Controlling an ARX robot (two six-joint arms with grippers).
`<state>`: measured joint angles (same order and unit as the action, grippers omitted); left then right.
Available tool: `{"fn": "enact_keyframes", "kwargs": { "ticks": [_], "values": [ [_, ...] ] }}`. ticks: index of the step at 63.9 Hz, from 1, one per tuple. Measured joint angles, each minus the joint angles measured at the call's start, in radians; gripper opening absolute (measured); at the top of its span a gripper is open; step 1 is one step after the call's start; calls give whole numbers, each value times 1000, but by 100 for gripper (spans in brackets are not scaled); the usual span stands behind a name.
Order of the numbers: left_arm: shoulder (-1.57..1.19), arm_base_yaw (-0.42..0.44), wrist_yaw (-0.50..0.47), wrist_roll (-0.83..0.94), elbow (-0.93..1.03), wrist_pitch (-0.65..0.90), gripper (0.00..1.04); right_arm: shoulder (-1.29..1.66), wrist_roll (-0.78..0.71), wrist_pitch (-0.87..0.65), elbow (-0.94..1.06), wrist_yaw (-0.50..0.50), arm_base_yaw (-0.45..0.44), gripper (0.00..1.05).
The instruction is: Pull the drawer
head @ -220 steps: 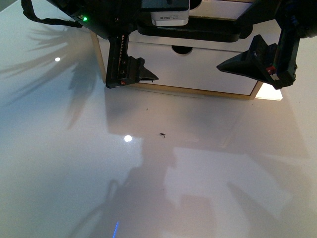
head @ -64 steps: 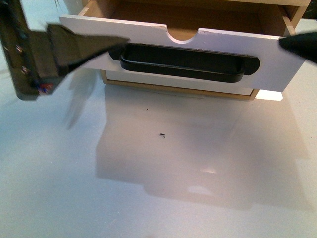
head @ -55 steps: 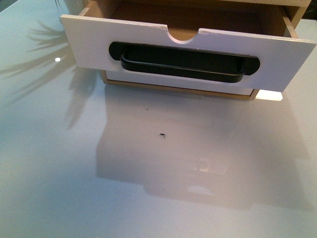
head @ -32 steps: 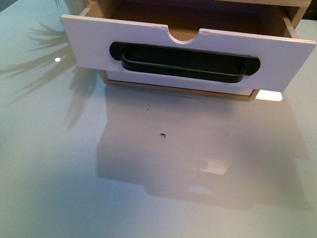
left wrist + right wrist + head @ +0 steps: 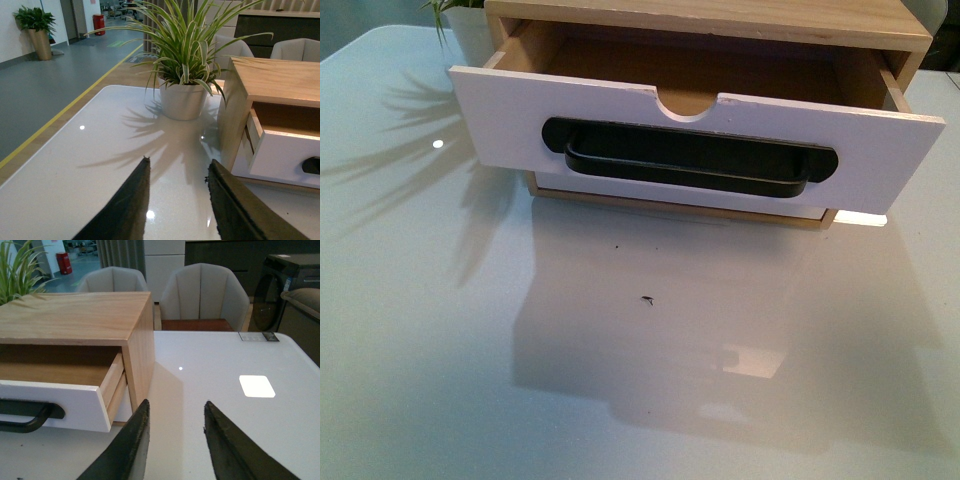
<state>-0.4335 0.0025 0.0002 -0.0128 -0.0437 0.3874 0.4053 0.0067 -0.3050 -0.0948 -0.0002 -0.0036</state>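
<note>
1. The shiny white counter (image 5: 520,380) is bare in front, with one tiny dark speck (image 5: 647,299); both grippers hang over it with jaws apart, holding nothing: the left gripper (image 5: 176,170) and the right gripper (image 5: 175,412).
2. The white-fronted drawer with a long black bar handle (image 5: 690,150) sticks out open from the light wooden box (image 5: 720,18).
3. A green spiky plant in a white pot (image 5: 182,95) stands just beside the box.

I am seeing the drawer (image 5: 695,120) only in part: its floor is lying in shadow behind the white front. The lower drawer front (image 5: 680,197) beneath it is mostly covered. The speck (image 5: 647,299) before the drawer is staying too small to identify.
</note>
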Motion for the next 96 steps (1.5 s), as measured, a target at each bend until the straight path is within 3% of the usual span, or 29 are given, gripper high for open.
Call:
{"fn": "enact_keyframes", "kwargs": {
  "ticks": [10, 48, 55, 82, 96],
  "values": [
    [47, 0, 1, 2, 31, -4, 2, -55, -5, 27, 26, 1, 1, 2],
    [253, 0, 0, 4, 31, -207, 3, -230, -3, 130, 72, 0, 2, 2],
    [390, 0, 0, 5, 31, -372, 3, -375, -3, 294, 72, 1, 2, 2],
    [427, -1, 0, 5, 31, -386, 3, -399, -3, 303, 72, 1, 2, 2],
    [427, -1, 0, 5, 31, -386, 42, -399, -4, 303, 72, 1, 2, 39]
  ]
}}
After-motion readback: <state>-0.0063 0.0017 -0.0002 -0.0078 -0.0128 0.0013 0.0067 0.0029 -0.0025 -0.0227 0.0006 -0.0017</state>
